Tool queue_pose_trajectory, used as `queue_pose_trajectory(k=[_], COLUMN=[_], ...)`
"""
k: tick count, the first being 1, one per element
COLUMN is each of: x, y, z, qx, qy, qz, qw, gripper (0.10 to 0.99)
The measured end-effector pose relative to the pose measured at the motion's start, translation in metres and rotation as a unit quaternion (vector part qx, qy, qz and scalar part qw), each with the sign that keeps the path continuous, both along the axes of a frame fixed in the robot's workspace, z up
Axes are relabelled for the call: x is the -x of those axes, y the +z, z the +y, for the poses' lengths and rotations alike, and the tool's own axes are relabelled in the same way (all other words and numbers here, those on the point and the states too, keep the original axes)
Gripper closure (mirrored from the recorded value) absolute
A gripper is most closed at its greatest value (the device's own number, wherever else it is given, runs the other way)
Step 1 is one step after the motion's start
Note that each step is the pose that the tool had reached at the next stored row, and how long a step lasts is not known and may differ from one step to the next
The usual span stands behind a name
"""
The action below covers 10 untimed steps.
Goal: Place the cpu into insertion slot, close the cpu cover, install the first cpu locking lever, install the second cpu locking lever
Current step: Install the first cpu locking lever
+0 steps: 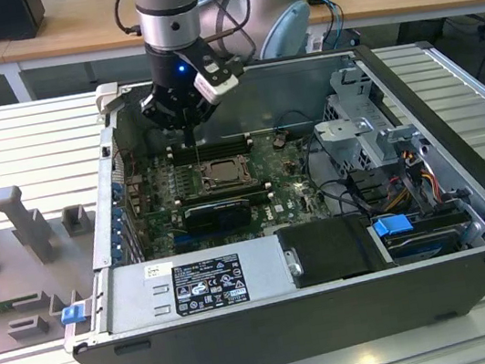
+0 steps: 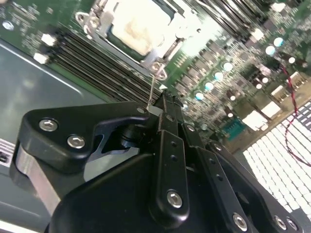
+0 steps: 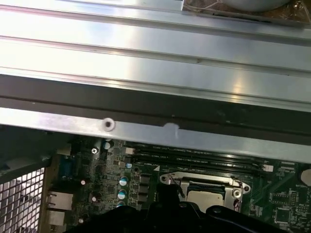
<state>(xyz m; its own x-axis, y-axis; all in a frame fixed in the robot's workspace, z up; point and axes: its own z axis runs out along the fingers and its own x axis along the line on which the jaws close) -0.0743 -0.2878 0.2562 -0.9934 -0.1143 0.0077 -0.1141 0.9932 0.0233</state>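
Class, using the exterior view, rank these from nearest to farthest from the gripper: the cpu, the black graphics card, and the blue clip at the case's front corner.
1. The cpu, in its socket just below the gripper.
2. The graphics card, further toward the front of the case.
3. The blue clip, at the case's front corner on the exterior view's left.

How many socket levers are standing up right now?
1: a wire lever rises from the corner of the socket into the end effector, which is shut on it. Another may lie hidden behind the end effector.
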Motion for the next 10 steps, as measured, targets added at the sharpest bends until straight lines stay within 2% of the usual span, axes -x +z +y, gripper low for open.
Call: queue_pose_trajectory(k=[7,10], x=[-0.0189,-0.0204], y=[-0.0009,-0.0022], z=[0.0,-0.0004], qx=[0.0,0.0], qy=[-0.004,-0.007], qz=[-0.0001,-0.0007], qw=[1.0,1.0], gripper=[0.98,0.98])
